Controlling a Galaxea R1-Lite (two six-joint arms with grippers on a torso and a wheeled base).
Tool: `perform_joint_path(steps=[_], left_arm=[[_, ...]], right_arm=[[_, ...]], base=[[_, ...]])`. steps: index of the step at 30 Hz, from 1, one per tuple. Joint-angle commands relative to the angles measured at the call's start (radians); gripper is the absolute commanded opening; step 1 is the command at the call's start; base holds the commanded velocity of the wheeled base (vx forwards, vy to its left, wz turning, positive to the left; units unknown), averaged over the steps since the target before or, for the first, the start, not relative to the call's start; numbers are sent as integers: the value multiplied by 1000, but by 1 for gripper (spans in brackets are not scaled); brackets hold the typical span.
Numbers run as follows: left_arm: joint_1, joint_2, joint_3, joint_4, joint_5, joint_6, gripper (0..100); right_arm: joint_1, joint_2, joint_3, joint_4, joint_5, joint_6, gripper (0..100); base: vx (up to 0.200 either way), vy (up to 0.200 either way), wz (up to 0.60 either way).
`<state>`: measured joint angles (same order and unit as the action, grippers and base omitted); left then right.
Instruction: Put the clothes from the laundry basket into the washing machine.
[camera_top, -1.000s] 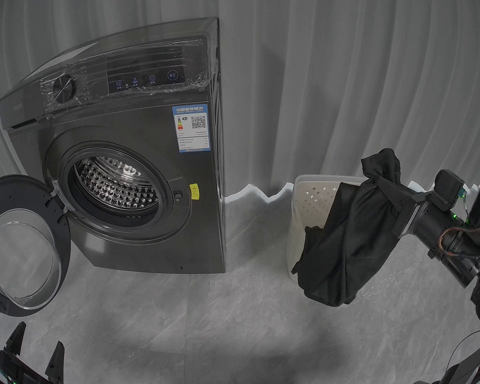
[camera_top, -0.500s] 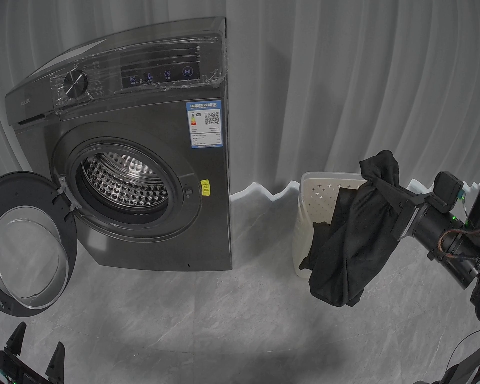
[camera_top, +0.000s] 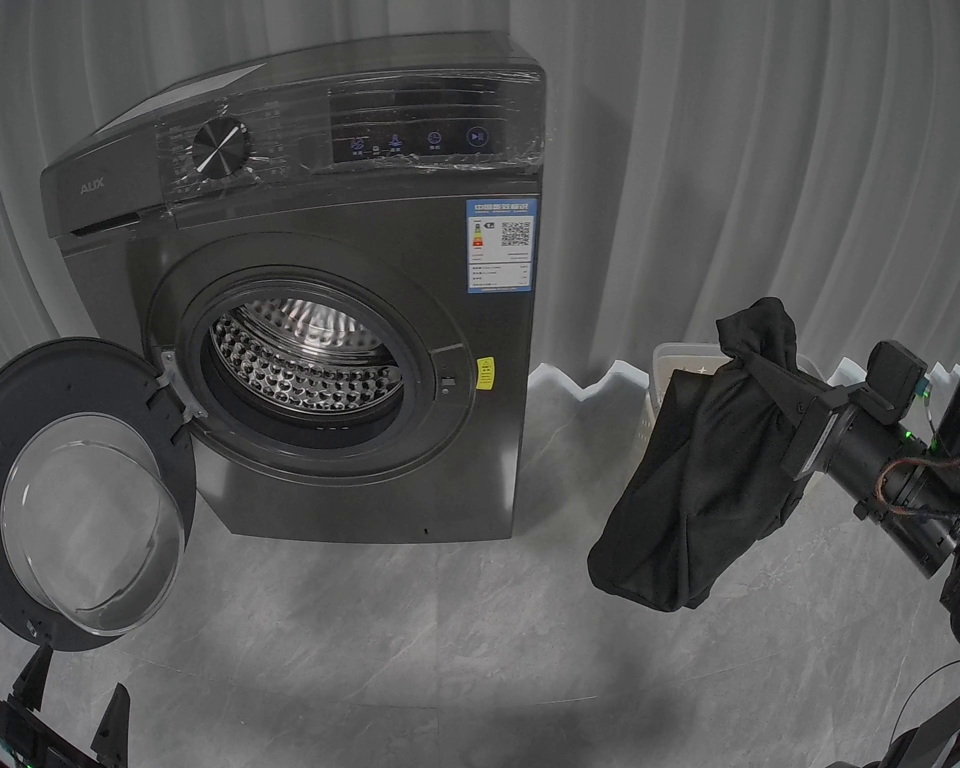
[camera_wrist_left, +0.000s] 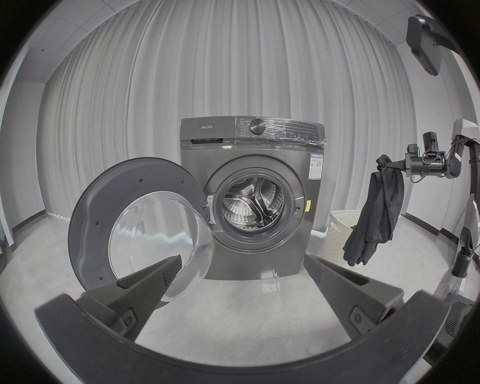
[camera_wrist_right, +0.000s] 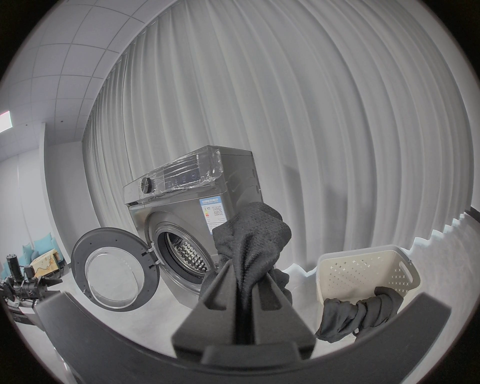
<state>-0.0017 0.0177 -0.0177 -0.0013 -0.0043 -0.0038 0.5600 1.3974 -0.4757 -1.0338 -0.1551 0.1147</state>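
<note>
Seen from the robot's place, the washing machine (camera_top: 330, 300) stands at about eleven o'clock on the grey floor (camera_top: 450, 650). A pale curtain (camera_top: 750, 150) hangs behind it. Its round door (camera_top: 90, 490) is swung wide open to the nine o'clock side, leaving the steel drum (camera_top: 305, 355) exposed. Off at two o'clock, the right gripper (camera_top: 778, 385) is held out level, well apart from the machine. Its fingers are pinched tight on the top of a black garment (camera_top: 710, 470). A bunch of the cloth pokes up above the grip, and the rest hangs straight down in a long fold, clear of the floor. The white laundry basket (camera_top: 685, 355) sits on the floor just behind that hanging cloth, at the machine's three o'clock and near the curtain's hem. In the right wrist view a dark roll of fabric (camera_wrist_right: 357, 312) lies across the basket's near rim, though I cannot tell whether it belongs to the held piece. Down at seven o'clock the left gripper (camera_top: 80, 672) waits low, its two fingers spread wide with nothing between them, facing the open door.
</note>
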Motion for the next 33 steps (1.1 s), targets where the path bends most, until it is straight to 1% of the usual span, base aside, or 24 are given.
perform_joint_path(steps=[1, 13, 15, 33], left_arm=[[0, -18, 16, 0, 0, -1, 100], [0, -18, 16, 0, 0, -1, 100], [0, -18, 16, 0, 0, -1, 100], [0, -18, 16, 0, 0, -1, 100]], right_arm=[[0, 2, 0, 0, 0, 0, 0], [0, 3, 5, 1, 6, 2, 0], [0, 2, 5, 3, 16, 3, 0], [0, 3, 8, 5, 17, 5, 0]], base=[[0, 200, 0], [0, 200, 0], [0, 0, 0], [0, 0, 0]])
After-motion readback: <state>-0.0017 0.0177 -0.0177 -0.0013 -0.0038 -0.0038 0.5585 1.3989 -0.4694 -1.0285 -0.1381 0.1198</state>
